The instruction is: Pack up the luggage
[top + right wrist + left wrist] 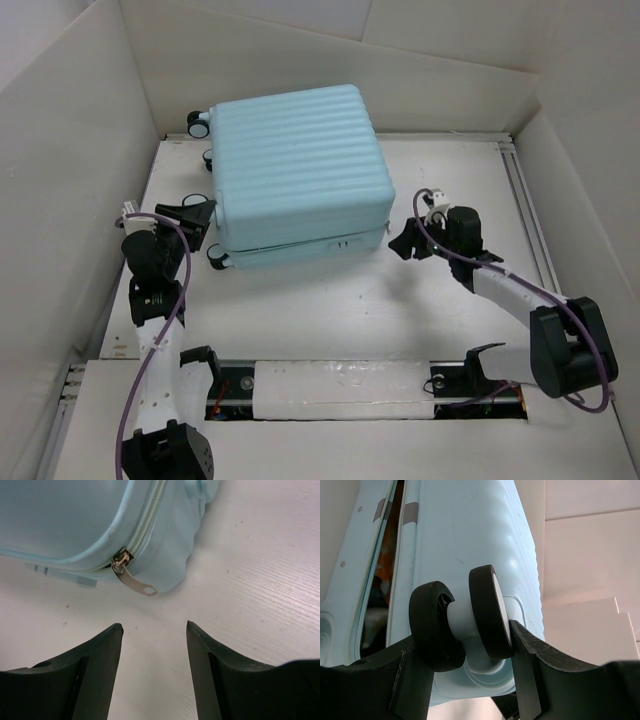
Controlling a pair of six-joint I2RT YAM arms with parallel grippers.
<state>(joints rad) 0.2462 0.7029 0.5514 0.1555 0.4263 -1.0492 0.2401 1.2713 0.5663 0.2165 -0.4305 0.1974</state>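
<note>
Because its ribbed shell is rigid, glossy plastic, the luggage [295,170] probably slips under flat pads and flexes little; it looks bulky rather than heavy, and likely slides on the table [330,310] sooner than it lifts. The small hard fittings seem the best holds.

At the left of the top view, the left gripper [198,213] sits at the case's lower-left corner. Its wrist view shows it clamped on a caster wheel [487,612], one black finger against each disc. The wheel is a twin black tyre with a white hub, round and hard, so it may roll in the grip. Upper left in that view, the seam [395,555] gapes, with something dark and orange inside that I cannot make out.

Lying flat, the pale aqua case fills the upper centre of the top view, two more wheels [198,124] at its upper left.

At the right, the right gripper [154,627] has its jaws apart and empty, just short of the lower-right corner. Ahead lies a thin metal zip pull [134,580] on a woven zip track [147,517]: small, smooth, easily missed
</note>
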